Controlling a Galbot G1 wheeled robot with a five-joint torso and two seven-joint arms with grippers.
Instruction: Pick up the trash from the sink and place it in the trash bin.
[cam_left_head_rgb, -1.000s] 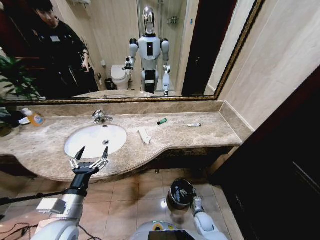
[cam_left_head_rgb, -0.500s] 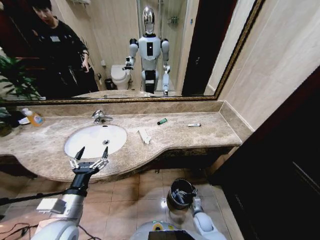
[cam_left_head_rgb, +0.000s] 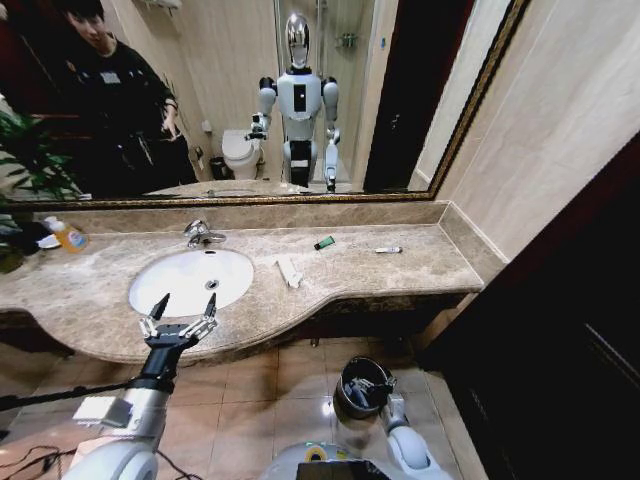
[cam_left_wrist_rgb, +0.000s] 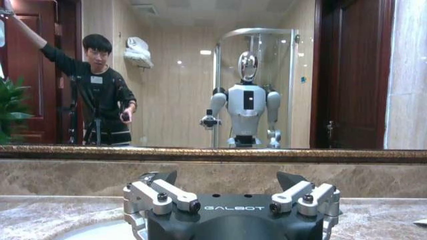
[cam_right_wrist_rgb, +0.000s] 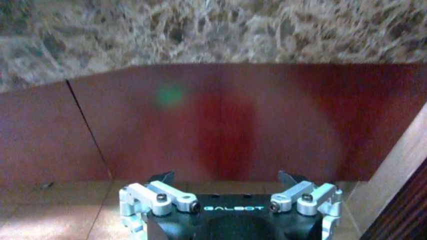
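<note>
The white oval sink (cam_left_head_rgb: 190, 280) sits in the beige marble countertop (cam_left_head_rgb: 400, 268). On the counter to its right lie a flat white packet (cam_left_head_rgb: 289, 271), a dark green block (cam_left_head_rgb: 324, 243) and a small white-and-blue tube (cam_left_head_rgb: 388, 250). My left gripper (cam_left_head_rgb: 185, 305) hangs open and empty over the sink's front rim; in its wrist view the left gripper (cam_left_wrist_rgb: 227, 177) faces the mirror. The dark metal trash bin (cam_left_head_rgb: 350, 405) stands on the floor tiles below the counter. My right gripper (cam_left_head_rgb: 375, 388) is at the bin's mouth; in its wrist view the right gripper (cam_right_wrist_rgb: 227, 177) is open and empty.
A chrome faucet (cam_left_head_rgb: 200, 233) stands behind the basin, and a bottle of orange liquid (cam_left_head_rgb: 68, 236) at the counter's far left beside a plant (cam_left_head_rgb: 25, 165). A red-brown cabinet front (cam_right_wrist_rgb: 220, 125) runs under the counter. A dark wall panel (cam_left_head_rgb: 570, 340) closes the right side.
The right arm has shifted slightly by the trash bin. The left arm and the items on the counter have not moved.
</note>
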